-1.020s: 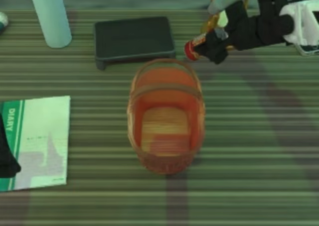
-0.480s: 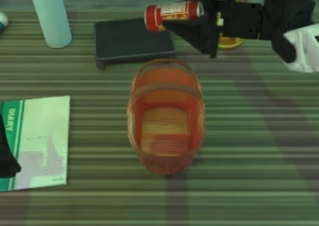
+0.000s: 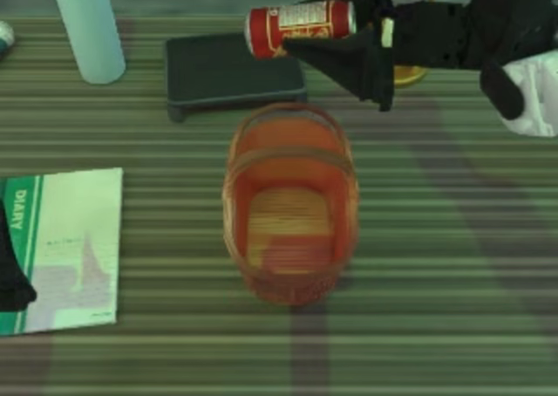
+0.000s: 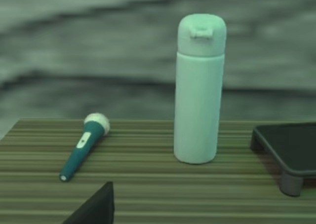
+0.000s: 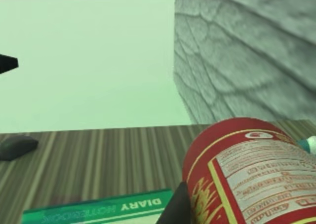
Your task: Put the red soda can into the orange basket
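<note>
Striped table (image 3: 436,265), red soda can (image 3: 296,25) between right fingers (image 3: 349,60)

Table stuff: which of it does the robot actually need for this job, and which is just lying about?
Needed:
red soda can, held in the right gripper
orange basket

Lying about:
pale green bottle
dark tray
diary
teal microphone
left arm, parked at the left edge
</note>
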`<action>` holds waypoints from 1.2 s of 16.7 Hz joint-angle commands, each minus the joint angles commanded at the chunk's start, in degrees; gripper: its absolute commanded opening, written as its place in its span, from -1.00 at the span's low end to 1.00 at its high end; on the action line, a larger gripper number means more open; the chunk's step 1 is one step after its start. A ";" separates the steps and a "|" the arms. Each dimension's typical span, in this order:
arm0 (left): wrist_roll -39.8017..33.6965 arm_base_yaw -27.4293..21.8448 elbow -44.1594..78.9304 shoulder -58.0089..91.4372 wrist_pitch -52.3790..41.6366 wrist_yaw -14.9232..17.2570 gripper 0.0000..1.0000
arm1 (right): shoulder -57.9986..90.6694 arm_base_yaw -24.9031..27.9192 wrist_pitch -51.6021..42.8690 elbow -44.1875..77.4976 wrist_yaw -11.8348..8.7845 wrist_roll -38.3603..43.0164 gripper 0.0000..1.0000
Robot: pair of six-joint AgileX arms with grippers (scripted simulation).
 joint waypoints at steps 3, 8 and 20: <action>0.00 0.00 0.00 0.00 0.00 0.00 1.00 | 1.11 -0.25 0.84 0.01 -0.03 0.03 -1.00; 0.00 0.00 0.00 0.00 0.00 0.00 1.00 | 9.17 -0.03 11.64 -2.52 0.10 -0.12 -1.00; 0.00 0.00 0.00 0.00 0.00 0.00 1.00 | 14.43 0.26 18.60 -4.58 0.24 -0.25 -0.40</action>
